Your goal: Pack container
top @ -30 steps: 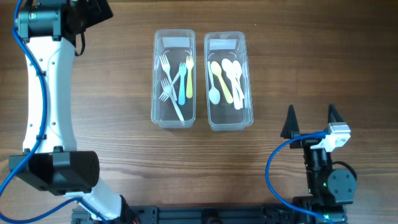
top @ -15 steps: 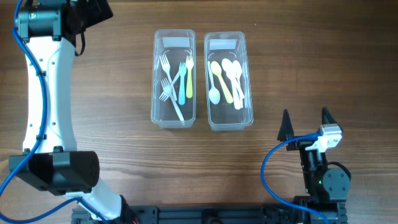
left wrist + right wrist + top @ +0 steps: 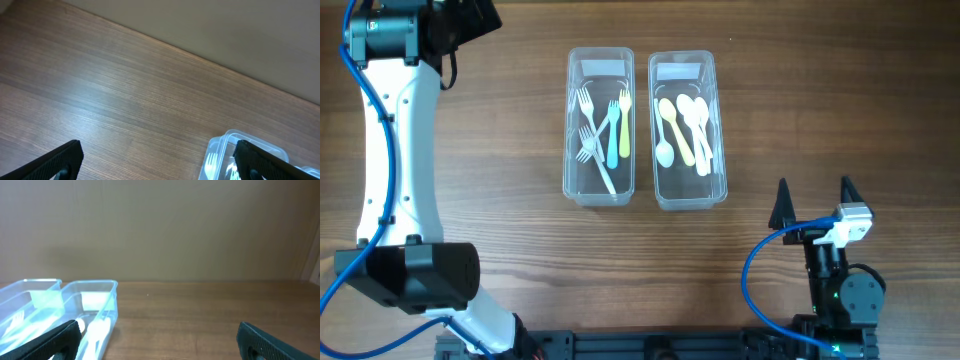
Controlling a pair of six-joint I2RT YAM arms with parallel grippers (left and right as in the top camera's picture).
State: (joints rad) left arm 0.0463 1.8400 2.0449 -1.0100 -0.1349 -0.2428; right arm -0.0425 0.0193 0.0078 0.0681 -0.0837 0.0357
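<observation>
Two clear plastic containers stand side by side at the table's middle. The left container (image 3: 600,182) holds several forks (image 3: 603,135), white, blue and yellow. The right container (image 3: 687,190) holds several spoons (image 3: 685,128), white and yellow. My right gripper (image 3: 813,203) is open and empty at the front right, below and right of the right container, which shows at the left of the right wrist view (image 3: 107,311). My left gripper (image 3: 160,162) is open and empty; its arm (image 3: 390,150) reaches to the far left corner. The left container's corner shows in the left wrist view (image 3: 220,150).
The left arm's white links run down the table's left side to its base (image 3: 420,280) at the front left. The right arm's base (image 3: 845,295) with a blue cable sits at the front right. A plain wall (image 3: 160,230) stands beyond the table's far edge.
My right gripper moved down toward the table and a little left, then edged slightly right. The left arm and both containers have not moved.
</observation>
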